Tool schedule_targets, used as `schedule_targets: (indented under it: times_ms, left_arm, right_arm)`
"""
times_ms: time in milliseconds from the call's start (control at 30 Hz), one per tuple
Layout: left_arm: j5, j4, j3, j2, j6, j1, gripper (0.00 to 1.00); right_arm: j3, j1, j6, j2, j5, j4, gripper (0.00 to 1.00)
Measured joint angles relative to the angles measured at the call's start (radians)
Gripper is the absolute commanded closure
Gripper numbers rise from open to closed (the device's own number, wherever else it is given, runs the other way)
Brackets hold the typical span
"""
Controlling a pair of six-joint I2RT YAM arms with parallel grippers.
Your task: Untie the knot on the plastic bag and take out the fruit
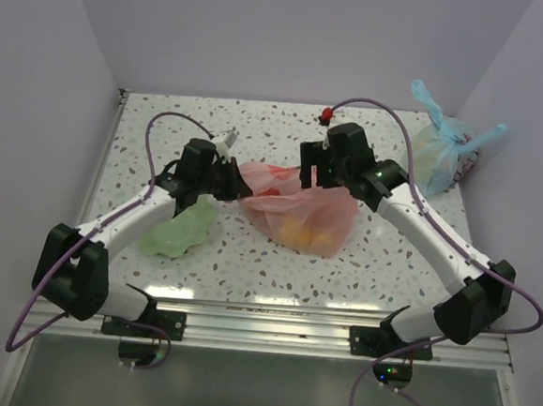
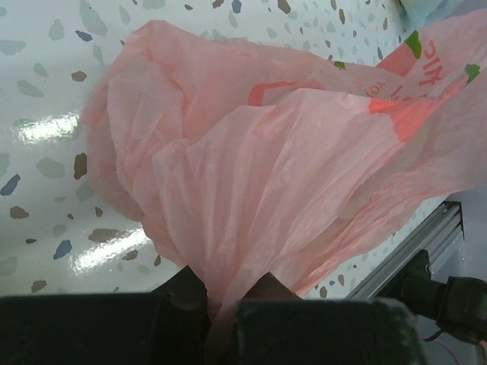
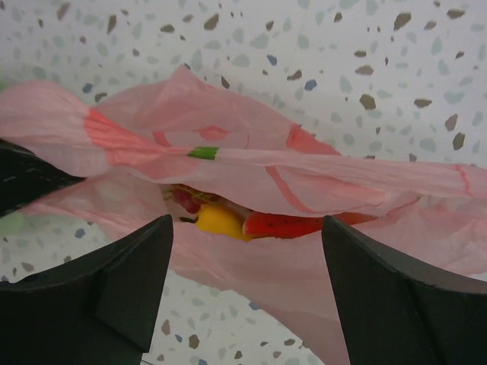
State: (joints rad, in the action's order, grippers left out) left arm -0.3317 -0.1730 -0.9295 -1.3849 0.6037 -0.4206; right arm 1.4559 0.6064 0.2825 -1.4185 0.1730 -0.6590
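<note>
Pink bag [image 1: 299, 215] lies crumpled at the middle of the table [image 1: 247, 276], between the two arms. The left gripper [image 1: 228, 183] sits at its left edge, and the left wrist view shows the fingers [image 2: 183, 289] pressed together on a gathered fold of the thin film. The right gripper [image 1: 311, 176] hovers over the far right side of the bag with its fingers [image 3: 137, 281] wide apart and holding nothing.

No knot shows on the pink bag. From the right wrist the bag's mouth gapes as a low slit, and the fruit [image 3: 218, 220] lies just inside it: a yellow piece, a red slice beside it on the right, and something dark red to the left.

Judging by this, the untying looks done and the step in hand is taking hold of the bag's rim. The next move calls for the right gripper to close on the bag's rim. Meanwhile the left grip has to keep the edge taut so the mouth stays wide.

A green bag [image 1: 180, 229] rests near the left arm, and a blue bag [image 1: 437, 150] stands at the far right.
</note>
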Motion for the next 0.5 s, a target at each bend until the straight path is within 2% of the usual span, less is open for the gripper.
schedule_targets:
  times_ms: [100,133,233,267,367,500]
  left_arm:
    - [0.004,0.002,0.000,0.000,0.014,-0.005,1.00]
    - [0.005,0.003,0.000,0.000,0.020,-0.006,1.00]
    - [0.016,0.030,0.000,0.000,0.045,-0.007,1.00]
    - [0.023,0.040,0.000,0.000,0.056,-0.007,1.00]
    - [0.039,0.075,0.006,0.000,0.089,-0.007,1.00]
    - [0.043,0.130,0.013,-0.024,0.138,-0.007,1.00]
  right_arm:
    - [-0.108,0.009,0.027,-0.029,0.000,0.030,0.25]
    - [-0.147,0.011,0.037,-0.032,0.000,0.043,0.34]
    - [-0.298,0.029,0.077,-0.013,-0.007,0.102,0.46]
    - [-0.372,0.037,0.092,0.005,-0.013,0.116,0.55]
    - [-0.557,0.049,0.128,0.072,-0.044,0.164,0.71]
    - [-0.772,0.050,0.175,0.176,-0.085,0.225,0.80]
